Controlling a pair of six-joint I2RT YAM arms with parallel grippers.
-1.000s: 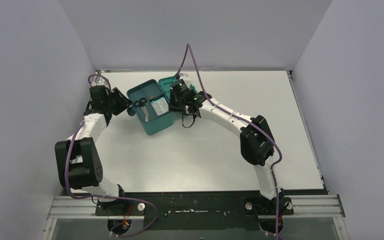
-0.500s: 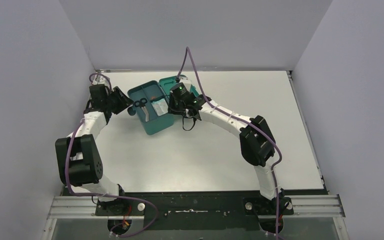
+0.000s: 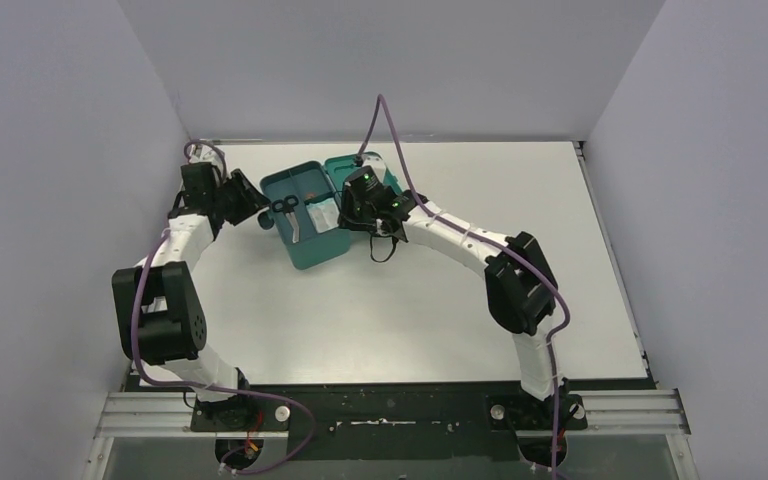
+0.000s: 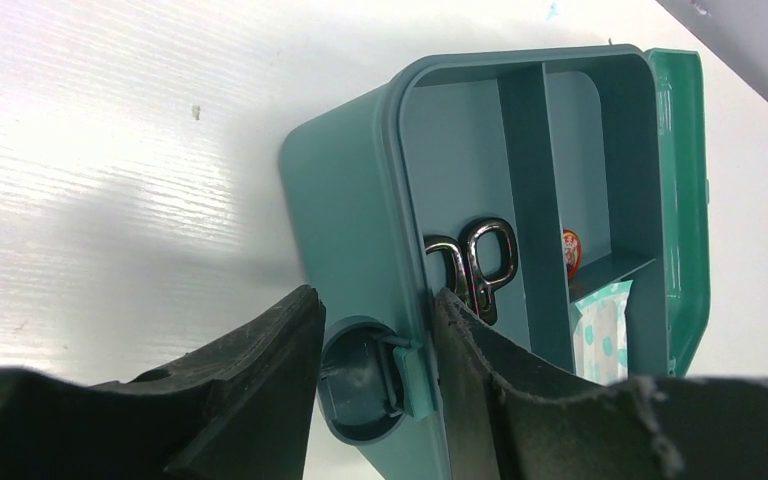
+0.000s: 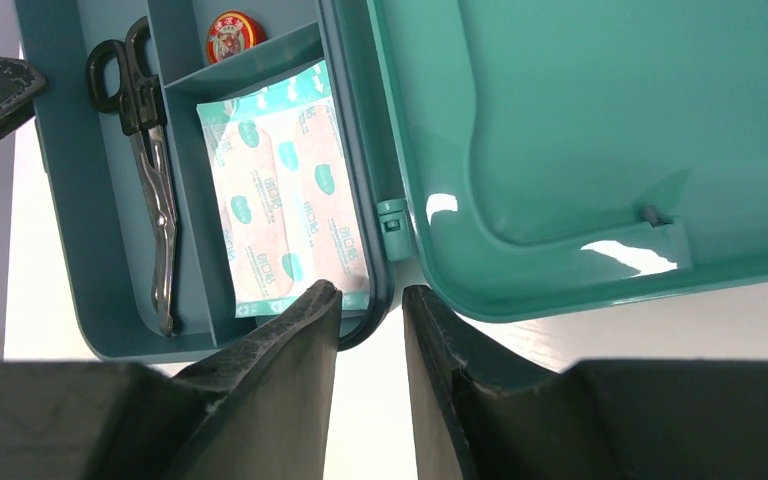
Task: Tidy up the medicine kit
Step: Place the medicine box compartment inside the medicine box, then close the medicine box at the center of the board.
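White tabletop (image 3: 410, 300) carries the medicine kit (image 3: 312, 235), its lid (image 5: 580, 120) swung open to the kit's right. Over the last second our right gripper (image 5: 370, 290) has eased its jaws apart at the kit's hinge edge and now grips nothing, but the plaster pack (image 5: 290, 200) was already inside. Our left gripper (image 4: 372, 297) straddles the kit's side knob (image 4: 360, 380); we cannot tell whether it clamps.
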